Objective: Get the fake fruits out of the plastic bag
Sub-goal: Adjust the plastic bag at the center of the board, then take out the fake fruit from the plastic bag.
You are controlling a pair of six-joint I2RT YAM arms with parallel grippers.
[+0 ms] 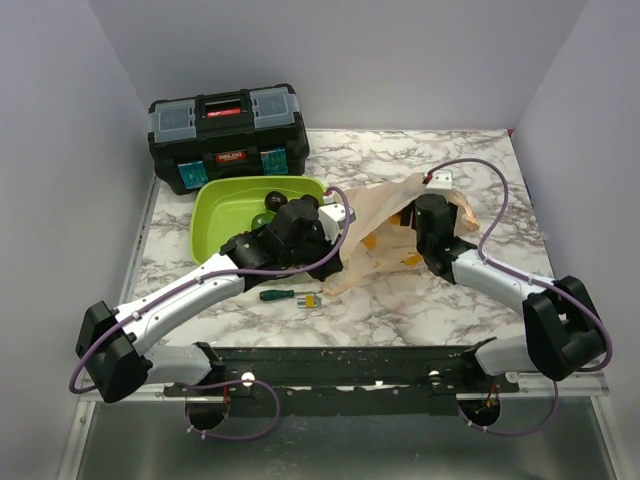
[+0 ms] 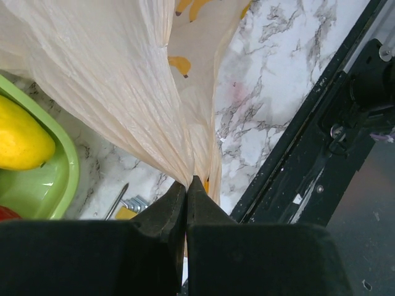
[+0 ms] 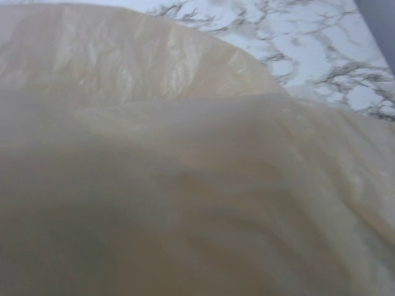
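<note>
The peach-orange plastic bag [image 1: 385,215] lies crumpled on the marble table, right of the lime-green tray [image 1: 215,215]. My left gripper [image 2: 187,182] is shut on a gathered fold of the plastic bag [image 2: 123,92], pulling it taut beside the tray. My right gripper [image 1: 428,212] reaches into the bag from the right. Its fingers are hidden, and bag film [image 3: 185,185] fills the right wrist view. A yellow fake fruit [image 2: 18,139] lies in the tray [image 2: 62,179], and a dark one [image 1: 272,200] shows there from above. I cannot make out any fruit inside the bag.
A black toolbox [image 1: 228,135] stands at the back left, behind the tray. A green-handled screwdriver [image 1: 278,295] and a small yellow-holdered key set [image 1: 312,299] lie in front of the tray. Something red [image 2: 5,213] peeks in at the tray's edge. The black rail [image 1: 350,365] runs along the near edge.
</note>
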